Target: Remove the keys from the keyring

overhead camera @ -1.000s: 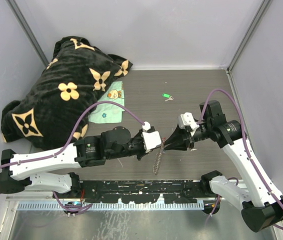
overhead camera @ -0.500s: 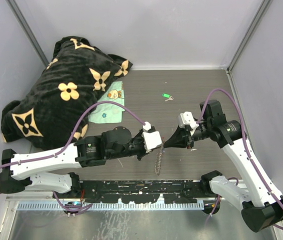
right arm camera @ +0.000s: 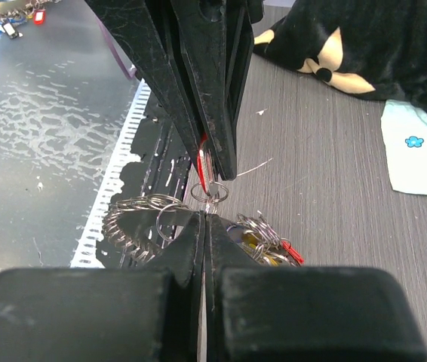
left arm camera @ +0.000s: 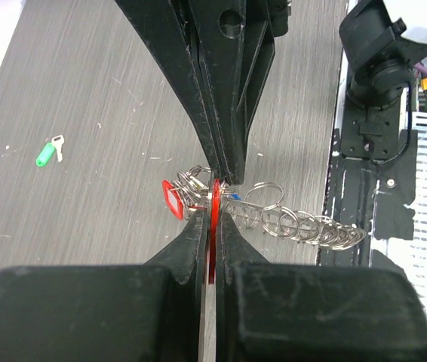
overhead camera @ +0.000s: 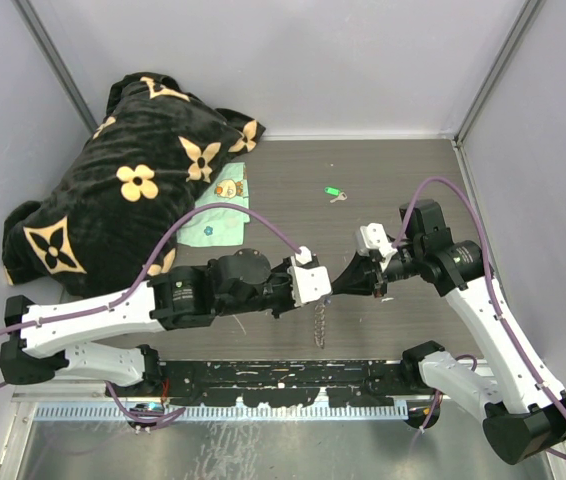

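My left gripper [left arm camera: 213,207] is shut on a red plastic key tag [left arm camera: 214,226], seen edge-on between its pads. Nose to nose with it, my right gripper [right arm camera: 207,215] is shut on a thin silver key piece [right arm camera: 210,205] hanging off a small split ring [right arm camera: 210,191] under that tag. The keyring [left arm camera: 311,226], a chain-like coil of silver rings, trails from the bunch and hangs below both grippers above the table [overhead camera: 318,325]. Other keys with red and yellow tags [right arm camera: 270,243] cluster beside my right fingers. In the top view the left gripper [overhead camera: 325,287] and right gripper [overhead camera: 343,280] meet mid-table.
A green-tagged key [overhead camera: 333,192] lies loose on the table behind the grippers. A black blanket with tan flowers [overhead camera: 133,190] fills the back left, with a pale green cloth [overhead camera: 218,215] at its edge. A black rail [overhead camera: 283,375] runs along the near edge.
My right gripper has shut. My left gripper has shifted slightly right, towards the right gripper, and the keyring now hangs straighter below them.
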### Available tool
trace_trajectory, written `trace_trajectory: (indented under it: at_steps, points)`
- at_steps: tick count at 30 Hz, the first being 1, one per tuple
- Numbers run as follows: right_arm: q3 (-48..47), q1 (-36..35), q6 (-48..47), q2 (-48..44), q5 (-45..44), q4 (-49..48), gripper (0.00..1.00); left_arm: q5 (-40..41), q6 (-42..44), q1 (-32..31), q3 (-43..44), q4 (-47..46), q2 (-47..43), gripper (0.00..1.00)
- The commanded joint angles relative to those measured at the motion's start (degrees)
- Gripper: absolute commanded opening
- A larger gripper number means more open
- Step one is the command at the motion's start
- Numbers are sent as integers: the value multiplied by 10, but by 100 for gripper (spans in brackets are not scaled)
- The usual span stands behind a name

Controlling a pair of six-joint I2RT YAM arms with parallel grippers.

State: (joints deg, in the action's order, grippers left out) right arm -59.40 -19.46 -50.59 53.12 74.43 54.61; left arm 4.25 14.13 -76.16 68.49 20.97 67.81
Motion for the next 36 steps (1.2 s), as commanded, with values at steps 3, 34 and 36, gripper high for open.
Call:
trace_trajectory:
  at_steps: [3, 34, 36]
  points:
    - [3, -3, 36, -10, -5, -29, 1, 11, 48, 1, 71, 7, -2, 0]
    - [-270, -199, -42, 146, -412, 240, 1, 17, 43, 1, -19, -75, -21, 0]
    - [-299, -209, -46, 166, -439, 273, 1, 17, 35, 1, -53, -118, -30, 0]
